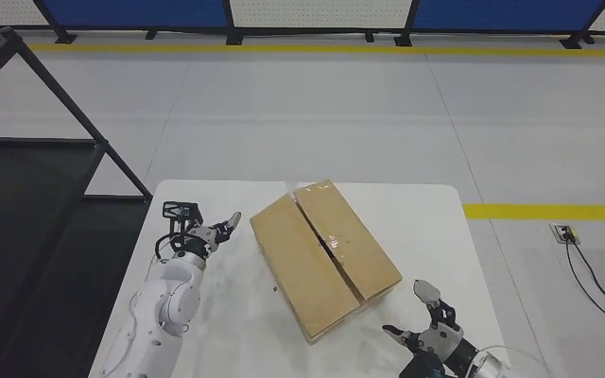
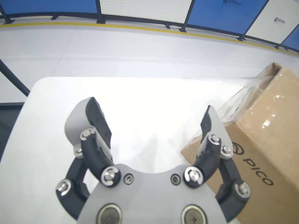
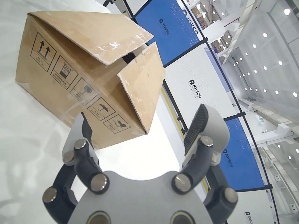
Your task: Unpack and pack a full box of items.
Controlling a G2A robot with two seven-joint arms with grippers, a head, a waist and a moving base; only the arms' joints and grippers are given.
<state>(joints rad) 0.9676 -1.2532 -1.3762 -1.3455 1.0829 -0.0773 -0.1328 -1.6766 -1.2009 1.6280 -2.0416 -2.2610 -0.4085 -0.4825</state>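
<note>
Box [image 1: 324,257] on the white bench [image 1: 425,213], lying slantwise in the middle, and we have a claw on either side of it.

Over on our left, the left claw [image 1: 225,227] hovers low above bare bench, spread wide and holding nothing. Its own view has the left claw [image 2: 149,110] gaping over the white top [image 2: 140,89], with the box [image 2: 268,122] just beside one finger [image 2: 210,122], close but not touching.

Down at the near right corner, the right claw [image 1: 405,307] is also wide open and empty, a little apart from the box. From its wrist the right claw [image 3: 142,115] looks along the printed side of the box [image 3: 70,71].

We see the two top flaps [image 3: 140,80] folded over but not flat: they stand slightly ajar, a dark slit showing between them. Shiny clear tape [image 3: 116,45] runs along the flap edges. From above the flaps meet along a seam running the box's length.
</note>
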